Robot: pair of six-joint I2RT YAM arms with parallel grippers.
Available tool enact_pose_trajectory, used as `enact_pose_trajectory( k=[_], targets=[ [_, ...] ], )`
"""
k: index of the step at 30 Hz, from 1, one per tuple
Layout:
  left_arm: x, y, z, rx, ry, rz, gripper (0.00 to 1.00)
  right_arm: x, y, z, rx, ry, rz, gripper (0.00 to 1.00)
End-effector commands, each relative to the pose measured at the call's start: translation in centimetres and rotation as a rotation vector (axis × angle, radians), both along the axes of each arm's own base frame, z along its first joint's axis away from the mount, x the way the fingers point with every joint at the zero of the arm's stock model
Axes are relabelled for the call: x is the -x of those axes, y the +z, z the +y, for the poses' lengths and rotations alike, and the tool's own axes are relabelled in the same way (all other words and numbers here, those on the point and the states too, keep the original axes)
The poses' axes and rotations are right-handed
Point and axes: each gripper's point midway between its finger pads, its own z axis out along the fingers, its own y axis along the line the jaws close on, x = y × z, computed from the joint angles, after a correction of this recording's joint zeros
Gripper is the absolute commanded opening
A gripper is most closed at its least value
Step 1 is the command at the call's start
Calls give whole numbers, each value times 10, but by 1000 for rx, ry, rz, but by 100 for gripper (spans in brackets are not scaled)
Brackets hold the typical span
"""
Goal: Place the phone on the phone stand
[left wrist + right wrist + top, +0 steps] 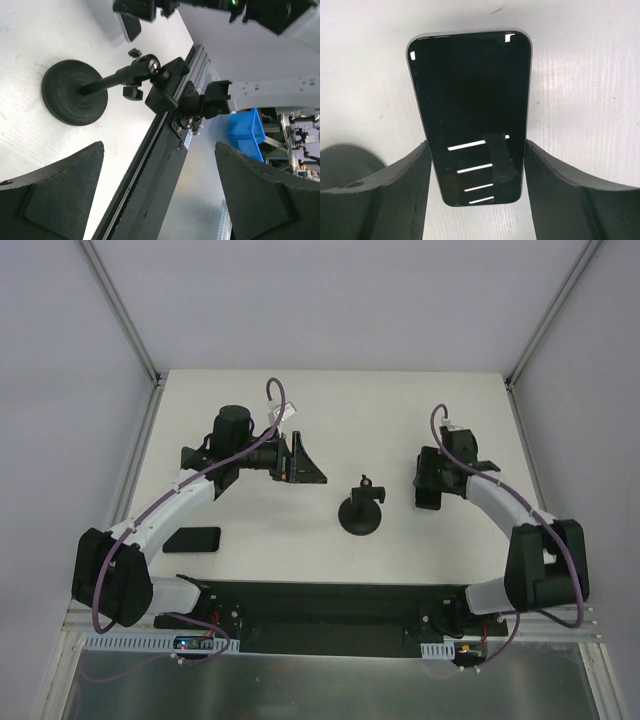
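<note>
Right pincer clamped on phone edges.
Left pincer spread wide, empty; phone stand upright on surface between both pincers.

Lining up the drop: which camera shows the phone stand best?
Left wrist: the phone stand shows close, with base, stem and head clear. Top external shows it small, from above. Right wrist shows mainly the phone.

A robotics lab cell — white table, plain walls on aluminium rails; a blue bin nearby.
</note>
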Motion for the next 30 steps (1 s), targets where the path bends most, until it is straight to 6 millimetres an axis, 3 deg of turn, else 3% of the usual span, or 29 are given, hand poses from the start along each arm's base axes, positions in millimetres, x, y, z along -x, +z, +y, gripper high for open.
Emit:
enact_pose_trajectory(
  k=[1, 2, 3, 5, 8, 10, 12, 13, 17, 20, 26, 30],
  targets=[
    [-2, 35, -3, 8, 3, -95, 89, -14, 87, 31, -17, 159, -377, 1],
    [0, 48, -3, 22, 5, -118, 88, -10, 94, 32, -8, 170, -407, 1],
    [1, 54, -4, 31, 13, -114, 88, -5, 117, 30, -5, 170, -473, 1],
    [6, 74, -5, 51, 26, -155, 87, 2, 138, 33, -7, 196, -533, 1],
    [13, 94, -9, 74, 39, -174, 87, 20, 188, 45, -26, 298, -659, 1],
    [18, 100, -16, 84, 30, -166, 87, 39, 212, 75, -74, 465, -713, 1],
    [21, 112, -22, 101, 26, -155, 87, 58, 235, 92, -64, 611, -785, 1],
    [20, 112, -26, 101, 20, -145, 88, 69, 240, 105, -70, 681, -799, 1],
    [28, 130, -48, 108, -2, -159, 95, 97, 249, 126, -44, 847, -771, 1],
    [25, 125, -60, 60, 5, -170, 94, 113, 256, 139, -24, 932, -782, 1],
    [25, 112, -75, -20, 16, -207, 81, 134, 255, 160, 14, 1046, -765, 1],
    [26, 101, -82, -67, 8, -209, 57, 141, 256, 167, 19, 1063, -777, 1]
  ],
)
